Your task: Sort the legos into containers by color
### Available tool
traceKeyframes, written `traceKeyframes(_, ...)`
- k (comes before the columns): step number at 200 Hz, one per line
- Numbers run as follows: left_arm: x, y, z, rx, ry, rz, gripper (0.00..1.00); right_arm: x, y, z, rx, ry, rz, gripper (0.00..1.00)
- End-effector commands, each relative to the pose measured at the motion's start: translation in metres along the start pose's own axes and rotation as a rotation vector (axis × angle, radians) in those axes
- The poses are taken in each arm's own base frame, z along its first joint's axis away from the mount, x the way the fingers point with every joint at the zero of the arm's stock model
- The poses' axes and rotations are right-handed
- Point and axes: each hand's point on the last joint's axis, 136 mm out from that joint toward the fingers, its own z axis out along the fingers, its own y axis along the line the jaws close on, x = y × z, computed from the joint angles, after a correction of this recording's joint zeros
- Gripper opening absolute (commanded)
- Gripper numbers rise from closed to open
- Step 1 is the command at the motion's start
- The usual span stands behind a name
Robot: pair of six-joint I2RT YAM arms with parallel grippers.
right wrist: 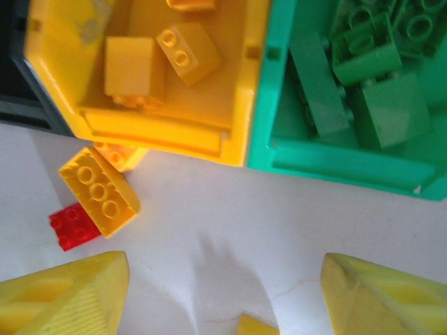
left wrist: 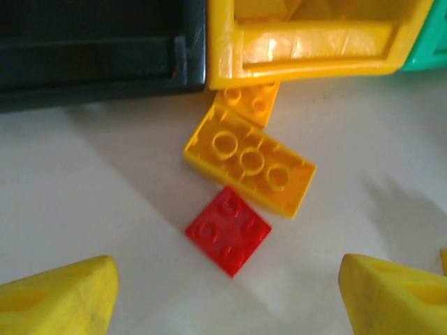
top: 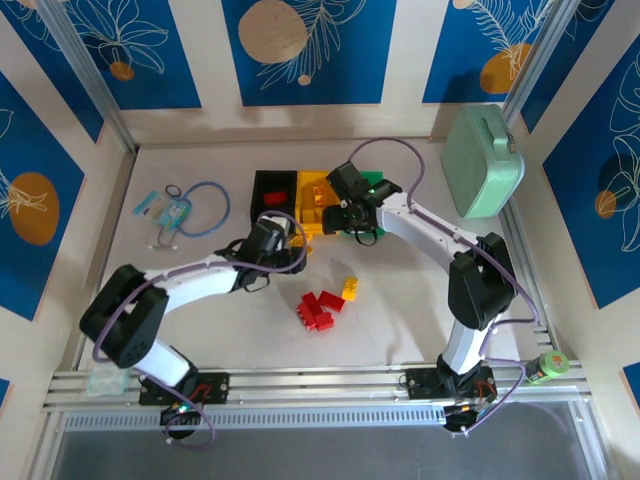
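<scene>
left arm folded at the elbow, forearm reaching in toward centre, left gripper [top: 293, 236] fingers spread wide, right arm angled inward, right gripper [top: 343, 216] fingers likewise parted

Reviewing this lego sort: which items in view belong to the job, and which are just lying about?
Job: black bin, yellow bin, green bin, loose red legos, loose yellow legos.
Lying about: mint-green case, blue cable loop, small packet.

A black bin [top: 272, 190], a yellow bin [top: 313, 188] and a green bin [right wrist: 328, 159] sit on a whitish table [top: 200, 300]. Red bricks [top: 318, 308] and yellow bricks [top: 349, 288] lie loose. Wall panels [top: 310, 50] are blue with white leaf outlines and tan discs. The case [top: 483, 162] is mint green.
</scene>
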Motion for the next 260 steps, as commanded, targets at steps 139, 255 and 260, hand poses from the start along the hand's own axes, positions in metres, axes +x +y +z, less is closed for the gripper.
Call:
traceKeyframes(139,-0.037,-0.007,0.083,-0.048,0.116,0.121,0.77,0.023,-0.041,-0.011,-0.031,-0.038,0.132,0.72)
traceKeyframes(255,-0.029,-0.008,0.087,-0.044,0.152,0.121,0.42,0.035,-0.045,-0.008,-0.039,-0.020,0.153,0.72)
traceKeyframes(260,-0.027,-0.008,0.087,-0.043,0.155,0.122,0.41,0.036,-0.045,-0.008,-0.038,-0.019,0.153,0.72)
